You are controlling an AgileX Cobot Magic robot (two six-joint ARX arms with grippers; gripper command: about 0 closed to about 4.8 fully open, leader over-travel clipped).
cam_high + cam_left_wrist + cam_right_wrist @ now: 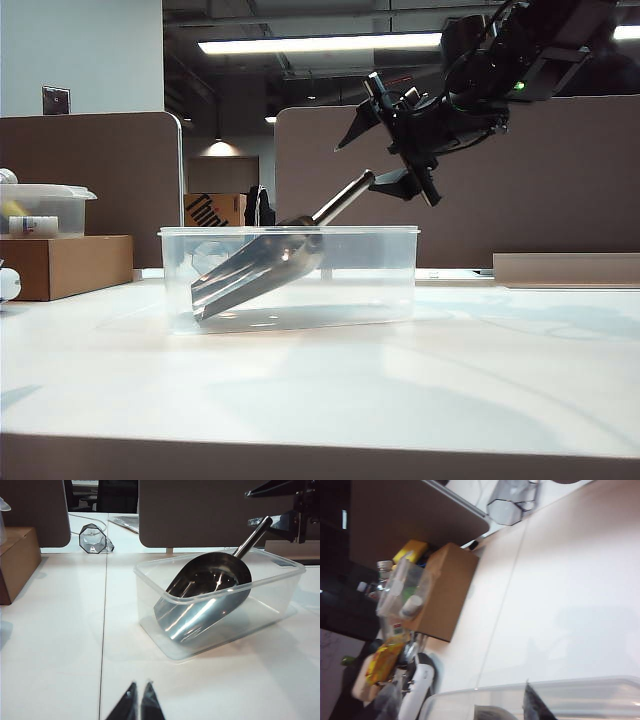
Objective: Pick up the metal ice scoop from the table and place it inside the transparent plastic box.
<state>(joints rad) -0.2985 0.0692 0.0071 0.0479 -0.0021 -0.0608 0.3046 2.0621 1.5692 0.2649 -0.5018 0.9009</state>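
1. Fingers of the right gripper (392, 150) stand apart above the box's right end, just past the tip of the scoop's handle and not clasping it; fingers of the left gripper (138, 704) sit low over the surface with their tips nearly touching, closed on nothing.
2. White surface (400, 390) carries everything.
3. Clear plastic box (380, 290) rests on it, near a brown cardboard box (60, 265) on the left.
4. Metal ice scoop (255, 272) lies inside the clear box, bowl on the floor, handle leaning over the rim.
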